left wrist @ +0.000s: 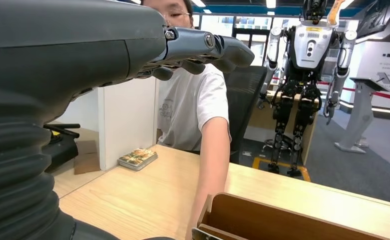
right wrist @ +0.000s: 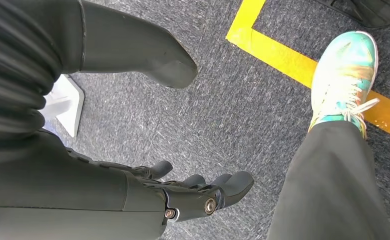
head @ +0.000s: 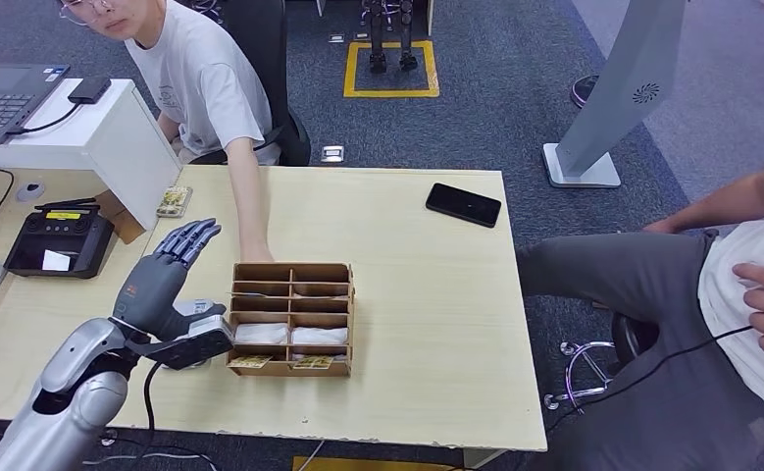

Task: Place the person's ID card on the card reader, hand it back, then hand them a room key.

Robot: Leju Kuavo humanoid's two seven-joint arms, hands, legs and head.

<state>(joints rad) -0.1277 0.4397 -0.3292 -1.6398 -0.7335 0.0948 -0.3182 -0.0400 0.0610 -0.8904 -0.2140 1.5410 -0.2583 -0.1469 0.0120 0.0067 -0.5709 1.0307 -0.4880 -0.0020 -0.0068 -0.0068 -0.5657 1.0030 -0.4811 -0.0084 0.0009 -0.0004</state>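
I have the left hand (head: 167, 270) raised over the table (head: 427, 324), just left of the wooden compartment box (head: 292, 319), fingers stretched out and apart, holding nothing. The person's arm (head: 250, 211) reaches across from the far side and comes down at the box's far left corner, close to my fingers. I cannot make out an ID card in that hand or anywhere on the table. The box holds white padding in its nearer compartments. A black phone (head: 464, 204) lies well apart near the far right edge. My right hand (right wrist: 192, 192) hangs low over the grey carpet (right wrist: 223, 110), fingers loosely parted and empty, near another person's coloured shoe (right wrist: 345, 75).
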